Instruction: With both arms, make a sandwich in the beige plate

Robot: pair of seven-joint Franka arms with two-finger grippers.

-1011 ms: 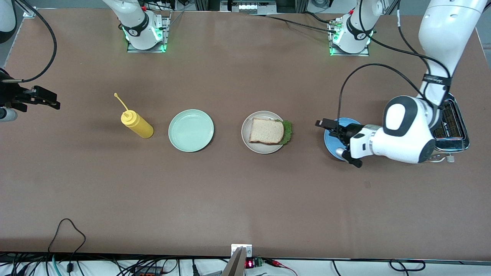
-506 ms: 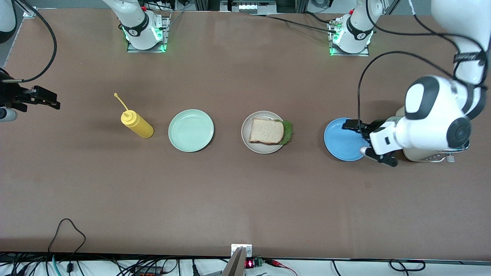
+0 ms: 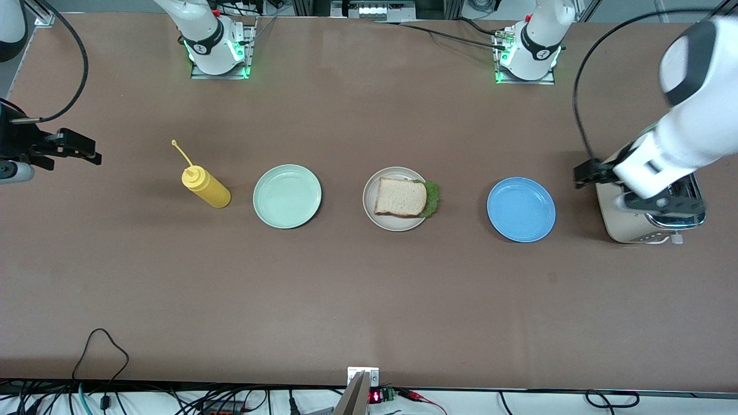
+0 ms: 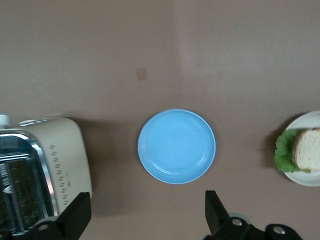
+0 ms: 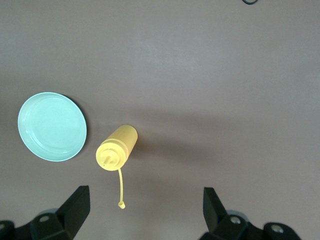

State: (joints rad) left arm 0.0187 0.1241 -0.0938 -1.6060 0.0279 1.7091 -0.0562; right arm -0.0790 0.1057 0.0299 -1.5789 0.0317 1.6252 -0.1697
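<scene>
The sandwich (image 3: pixel 400 197) lies on the beige plate (image 3: pixel 369 210) in the middle of the table, a bread slice on top and green lettuce (image 3: pixel 432 199) sticking out toward the left arm's end. The left wrist view catches it at its border: sandwich (image 4: pixel 307 149), beige plate (image 4: pixel 303 179). My left gripper (image 3: pixel 617 187) (image 4: pixel 145 215) hangs open and empty over the table between the blue plate and the toaster. Open and empty too, my right gripper (image 3: pixel 81 148) (image 5: pixel 144 207) hangs over the right arm's end of the table, beside the yellow bottle.
A blue plate (image 3: pixel 521 209) (image 4: pixel 176 146) and a beige toaster (image 3: pixel 620 226) (image 4: pixel 47 167) sit toward the left arm's end. A mint-green plate (image 3: pixel 287 196) (image 5: pixel 52 126) and a yellow squeeze bottle (image 3: pixel 206 187) (image 5: pixel 116 147) sit toward the right arm's end.
The left arm has risen and drawn back from over the blue plate toward the toaster. The right gripper has shifted slightly toward the table's middle. Nothing on the table has moved.
</scene>
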